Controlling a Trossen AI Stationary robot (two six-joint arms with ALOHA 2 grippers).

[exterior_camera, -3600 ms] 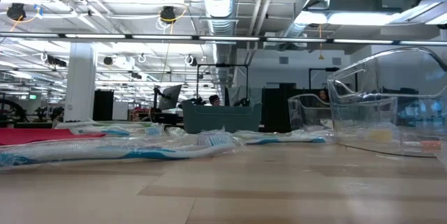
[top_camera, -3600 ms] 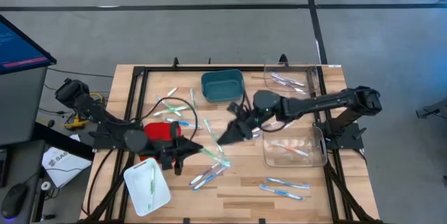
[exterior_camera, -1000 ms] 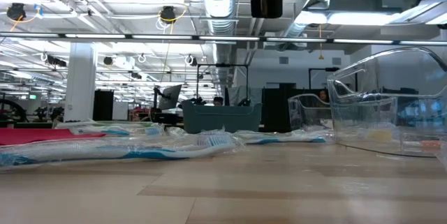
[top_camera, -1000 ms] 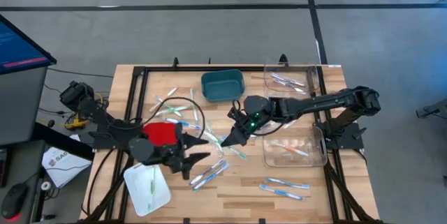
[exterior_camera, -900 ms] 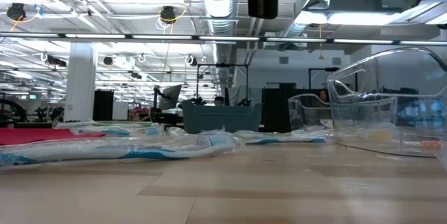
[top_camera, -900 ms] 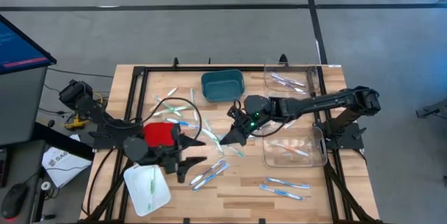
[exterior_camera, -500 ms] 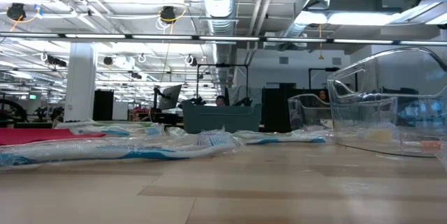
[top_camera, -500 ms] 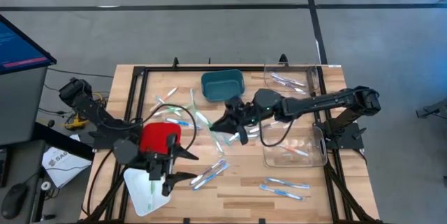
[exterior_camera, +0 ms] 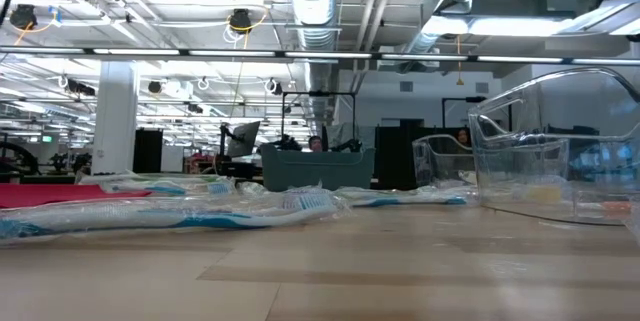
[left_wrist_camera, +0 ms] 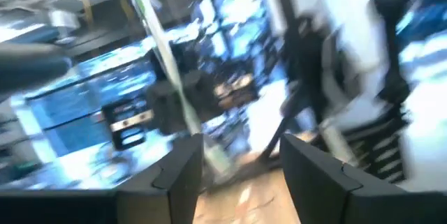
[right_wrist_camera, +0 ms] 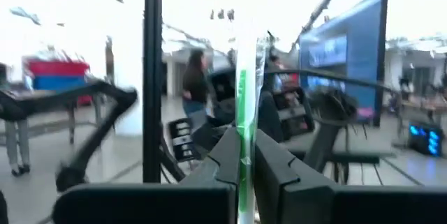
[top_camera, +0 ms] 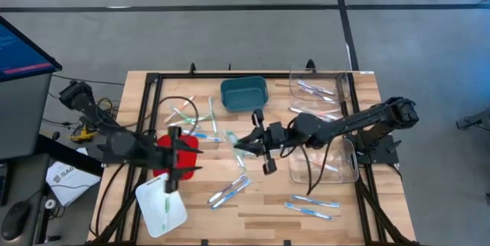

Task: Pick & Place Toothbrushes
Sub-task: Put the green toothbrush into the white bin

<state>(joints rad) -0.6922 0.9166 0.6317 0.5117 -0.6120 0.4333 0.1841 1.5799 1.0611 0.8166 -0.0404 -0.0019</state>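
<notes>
Teal bin (top_camera: pixel 243 94) beyond scattered toothbrushes (top_camera: pixel 230 191)

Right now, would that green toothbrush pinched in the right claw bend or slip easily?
Probably stiff: the green toothbrush stands straight beyond the right gripper, with no droop. It looks light, being thin. It may be slippery, since a clear glossy wrapper seems to cover it, so it could slide or swivel in that narrow pinch.
</notes>
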